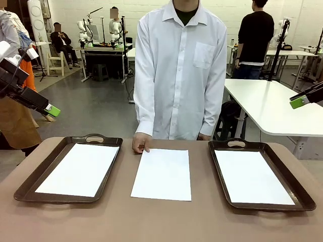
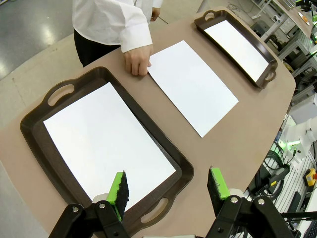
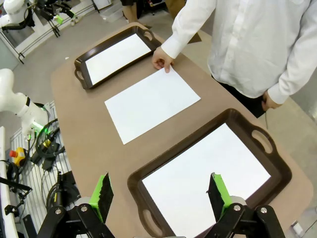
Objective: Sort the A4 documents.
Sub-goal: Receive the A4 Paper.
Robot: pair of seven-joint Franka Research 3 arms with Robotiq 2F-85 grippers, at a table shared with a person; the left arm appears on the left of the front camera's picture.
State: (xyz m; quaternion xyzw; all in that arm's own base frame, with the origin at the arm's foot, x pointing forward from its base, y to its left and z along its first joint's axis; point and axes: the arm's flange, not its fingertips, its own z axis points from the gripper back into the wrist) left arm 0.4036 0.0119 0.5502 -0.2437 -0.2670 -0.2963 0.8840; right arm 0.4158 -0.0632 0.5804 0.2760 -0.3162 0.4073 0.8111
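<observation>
Now, two plain white A4 paper sheets (image 1: 78, 169) look sorted, one per dark brown handled tray (image 1: 30, 186). The third sheet (image 1: 162, 174) lies on the tan worktop (image 1: 161, 222) between them, a person's hand (image 1: 141, 143) on its corner. My left gripper (image 2: 167, 173) and right gripper (image 3: 160, 178) hover, fingers wide, empty.

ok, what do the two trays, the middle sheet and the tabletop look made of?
Left tray and right tray: probably moulded plastic, dark brown, slight sheen on rims, cut-out handles. Middle sheet: thin matte white paper, lying flat. Tabletop: smooth uniform tan, maybe laminate; unclear.
</observation>
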